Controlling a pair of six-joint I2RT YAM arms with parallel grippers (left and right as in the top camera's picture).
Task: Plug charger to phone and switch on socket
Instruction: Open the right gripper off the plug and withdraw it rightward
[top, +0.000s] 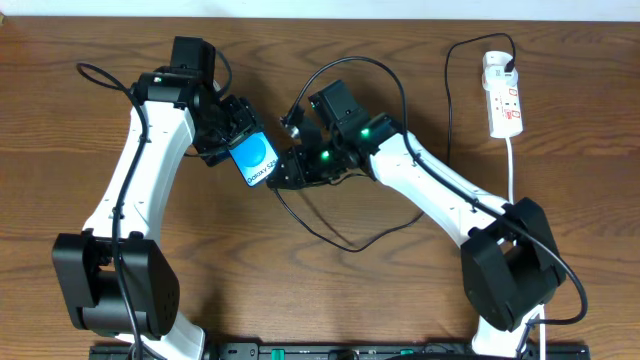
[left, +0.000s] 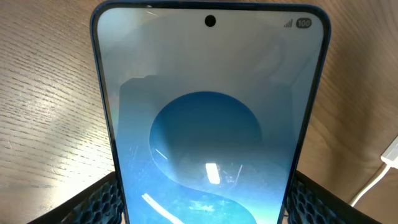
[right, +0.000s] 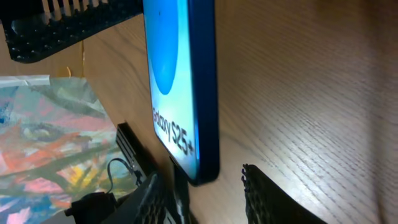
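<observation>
While my left tool (top: 228, 140) is clamped on the Galaxy phone (top: 256, 158), holding it by its edges clear of the worktop (top: 330, 310) left of centre, I judge the step in hand to be seating the charger's tip in the phone's lower end. That end, the one by the "Galaxy S25+" lettering, points at my right tool (top: 287, 170), which sits just beside it.

In the right wrist view that tool's two fingers (right: 273, 196) stand a little apart, with bare wood showing between them. A thin dark strip runs along the inner finger up to the phone's bottom edge. I take it for the connector end of the charger cable (top: 340, 245), but I cannot tell whether it is seated, only touching, or gripped at all.

To do this well, I want the left arm rock steady so the phone cannot twist. Any push should go straight along the phone's long axis, slowly, with the tip centred across the thin edge. A slanted push would likely skid off or lever the phone in its grip. The loop of cable on the worktop looks slack enough not to pull back.

At the far right, well apart, lies the power strip (top: 503, 100), whose red switch comes after.
</observation>
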